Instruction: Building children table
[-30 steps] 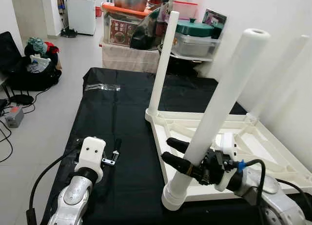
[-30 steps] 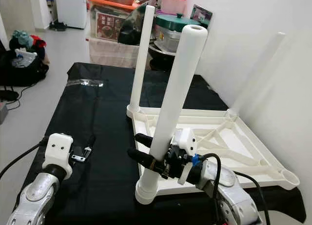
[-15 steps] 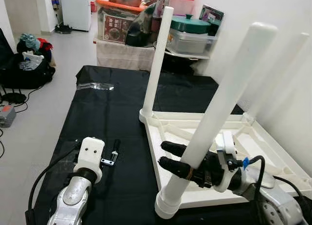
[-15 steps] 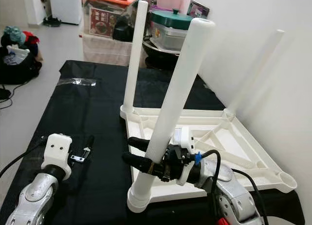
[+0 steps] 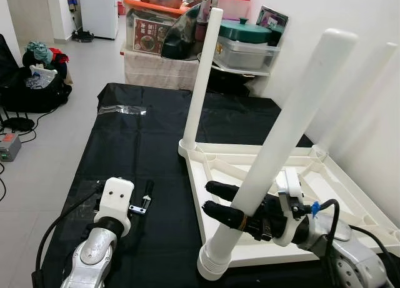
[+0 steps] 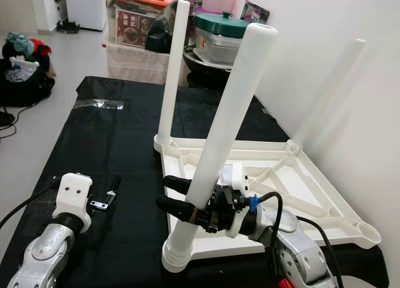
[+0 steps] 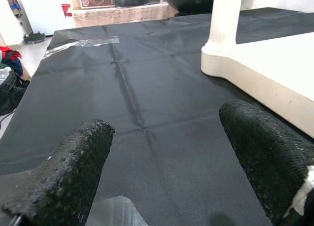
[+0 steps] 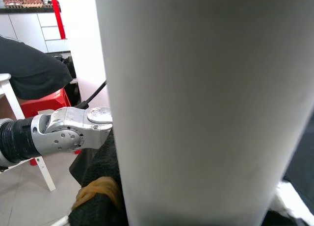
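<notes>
A white children's table top (image 5: 350, 194) lies upside down on a black cloth (image 5: 144, 150). One white leg (image 5: 201, 75) stands upright in its far left corner. Another leg (image 5: 356, 94) stands at the far right corner against the wall. A third, thicker-looking leg (image 5: 281, 144) leans to the right from the near left corner. My right gripper (image 5: 220, 200) is shut on it low down, and its surface shows close up in the right wrist view (image 8: 206, 103). My left gripper (image 7: 164, 138) is open just above the cloth, left of the table top, with nothing between its fingers.
Storage boxes and a green-lidded pot (image 5: 250, 35) stand beyond the cloth's far end. A black bag (image 5: 31, 88) lies on the floor to the left. A white wall runs close along the right. A clear tape patch (image 5: 122, 110) lies on the cloth.
The camera has shifted a little. The held leg seems to lean slightly further right, with my right gripper still shut on it. The left arm has stayed put.
</notes>
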Available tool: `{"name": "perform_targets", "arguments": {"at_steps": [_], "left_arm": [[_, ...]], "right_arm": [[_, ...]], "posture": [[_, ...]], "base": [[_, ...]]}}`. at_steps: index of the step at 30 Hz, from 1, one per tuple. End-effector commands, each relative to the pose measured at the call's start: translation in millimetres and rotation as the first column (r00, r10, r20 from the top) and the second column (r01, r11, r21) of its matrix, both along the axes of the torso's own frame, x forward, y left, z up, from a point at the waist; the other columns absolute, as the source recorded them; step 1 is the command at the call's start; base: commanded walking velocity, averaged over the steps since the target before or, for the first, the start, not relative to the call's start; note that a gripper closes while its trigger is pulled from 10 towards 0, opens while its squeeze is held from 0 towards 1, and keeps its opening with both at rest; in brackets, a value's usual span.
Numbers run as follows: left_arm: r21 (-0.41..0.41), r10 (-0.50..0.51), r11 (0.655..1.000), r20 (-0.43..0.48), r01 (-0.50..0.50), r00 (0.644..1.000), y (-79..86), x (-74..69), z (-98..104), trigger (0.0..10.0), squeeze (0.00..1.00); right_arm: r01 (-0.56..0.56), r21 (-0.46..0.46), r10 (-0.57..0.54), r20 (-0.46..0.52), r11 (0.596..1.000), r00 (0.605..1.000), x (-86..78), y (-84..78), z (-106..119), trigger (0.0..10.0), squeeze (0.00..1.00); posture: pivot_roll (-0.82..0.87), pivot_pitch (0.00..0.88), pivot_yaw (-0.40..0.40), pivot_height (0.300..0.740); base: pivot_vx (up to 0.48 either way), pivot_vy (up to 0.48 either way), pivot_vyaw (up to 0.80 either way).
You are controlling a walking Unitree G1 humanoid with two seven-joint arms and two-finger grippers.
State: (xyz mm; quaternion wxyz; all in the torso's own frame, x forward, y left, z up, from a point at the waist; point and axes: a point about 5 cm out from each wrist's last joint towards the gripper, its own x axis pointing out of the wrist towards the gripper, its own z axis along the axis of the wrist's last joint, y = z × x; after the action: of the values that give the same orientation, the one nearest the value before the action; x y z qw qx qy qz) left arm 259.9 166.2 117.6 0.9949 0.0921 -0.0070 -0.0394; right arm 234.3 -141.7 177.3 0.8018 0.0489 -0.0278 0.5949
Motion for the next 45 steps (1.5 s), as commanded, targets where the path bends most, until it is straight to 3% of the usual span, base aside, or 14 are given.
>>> {"name": "perform_targets", "arguments": {"at_steps": [1,5,13,15,17,20,22,24,27,28,29,30,32,45], "left_arm": [[-0.006,-0.005,1.000,-0.011,0.005,1.000,-3.1,-1.0,-1,10.0,0.00],[-0.006,-0.001,1.000,-0.009,0.001,1.000,-2.6,-0.9,-1,10.0,0.00],[-0.005,0.002,1.000,-0.009,-0.002,1.000,-1.5,-1.1,-1,10.0,0.00],[-0.006,-0.001,1.000,-0.012,0.001,1.000,-1.8,-1.5,-2,10.0,0.00],[-0.006,-0.001,1.000,-0.012,0.001,1.000,-1.8,-1.5,-2,10.0,0.00],[-0.006,-0.002,1.000,-0.013,0.002,1.000,-2.0,-1.2,-2,10.0,0.00],[-0.006,-0.002,1.000,-0.013,0.002,1.000,-2.0,-1.2,-2,10.0,0.00],[-0.006,-0.002,1.000,-0.013,0.002,1.000,-2.0,-0.5,-2,10.0,0.00],[-0.006,-0.002,1.000,-0.013,0.002,1.000,-2.0,-0.5,-2,10.0,0.00],[-0.005,-0.002,1.000,-0.012,0.002,1.000,-1.9,0.0,-2,10.0,0.00],[-0.005,-0.002,1.000,-0.012,0.002,1.000,-1.9,0.0,-2,10.0,0.00],[-0.003,-0.001,1.000,-0.011,0.001,1.000,-1.4,0.6,-2,10.0,0.00],[-0.001,0.000,1.000,-0.010,0.000,1.000,-1.0,1.1,-2,10.0,0.00],[-0.001,0.000,1.000,-0.006,0.000,1.000,-2.4,2.0,-2,10.0,0.00]], "right_arm": [[0.059,-0.123,-0.080,-0.175,0.991,0.981,1.4,-11.0,-39,0.0,0.00],[0.126,-0.150,-0.150,-0.161,0.981,0.976,8.8,-11.6,-39,0.0,0.00],[0.490,-0.164,-0.511,-0.139,0.856,0.848,35.7,-11.9,-33,0.0,0.00],[0.653,-0.165,-0.673,-0.157,0.739,0.722,35.4,-13.3,-35,0.0,0.00],[0.653,-0.165,-0.673,-0.157,0.739,0.722,35.4,-13.3,-35,0.0,0.00],[0.770,-0.224,-0.802,-0.170,0.598,0.573,30.1,-19.3,-47,0.0,0.00],[0.770,-0.224,-0.802,-0.170,0.598,0.573,30.1,-19.3,-47,0.0,0.00],[0.838,-0.279,-0.884,-0.162,0.468,0.440,26.9,-27.4,-57,0.0,0.00],[0.838,-0.279,-0.884,-0.162,0.468,0.440,26.9,-27.4,-57,0.0,0.00],[0.879,-0.296,-0.926,-0.160,0.375,0.342,27.9,-34.2,-59,0.0,0.00],[0.879,-0.296,-0.926,-0.160,0.375,0.342,27.9,-34.2,-59,0.0,0.00],[0.913,-0.301,-0.959,-0.141,0.277,0.244,29.1,-42.0,-59,0.0,0.00],[0.928,-0.310,-0.977,-0.122,0.207,0.177,29.5,-46.4,-59,0.0,0.00],[0.925,-0.359,-0.992,-0.035,0.122,0.118,33.1,-45.4,-55,0.0,0.00]], "posture": [[0.10,0.000,-0.157,0.740],[0.10,0.000,-0.161,0.740],[0.10,0.000,-0.158,0.740],[0.09,0.000,-0.154,0.740],[0.09,0.000,-0.154,0.740],[0.08,0.000,-0.151,0.740],[0.08,0.000,-0.151,0.740],[0.08,0.000,-0.150,0.740],[0.08,0.000,-0.150,0.740],[0.08,0.000,-0.150,0.740],[0.08,0.000,-0.150,0.740],[0.08,0.000,-0.152,0.740],[0.08,0.000,-0.152,0.740],[0.08,0.000,-0.158,0.740]], "base": [[0.000,0.000,0.00],[0.000,0.000,0.00],[0.000,0.000,0.00],[0.000,0.000,0.00],[0.000,0.000,0.00],[0.000,0.000,0.00],[0.000,0.000,0.00],[0.000,0.000,0.00],[0.000,0.000,0.00],[0.000,0.000,0.00],[0.000,0.000,0.00],[0.000,0.000,0.00],[0.000,0.000,0.00],[0.000,0.000,0.00]]}}
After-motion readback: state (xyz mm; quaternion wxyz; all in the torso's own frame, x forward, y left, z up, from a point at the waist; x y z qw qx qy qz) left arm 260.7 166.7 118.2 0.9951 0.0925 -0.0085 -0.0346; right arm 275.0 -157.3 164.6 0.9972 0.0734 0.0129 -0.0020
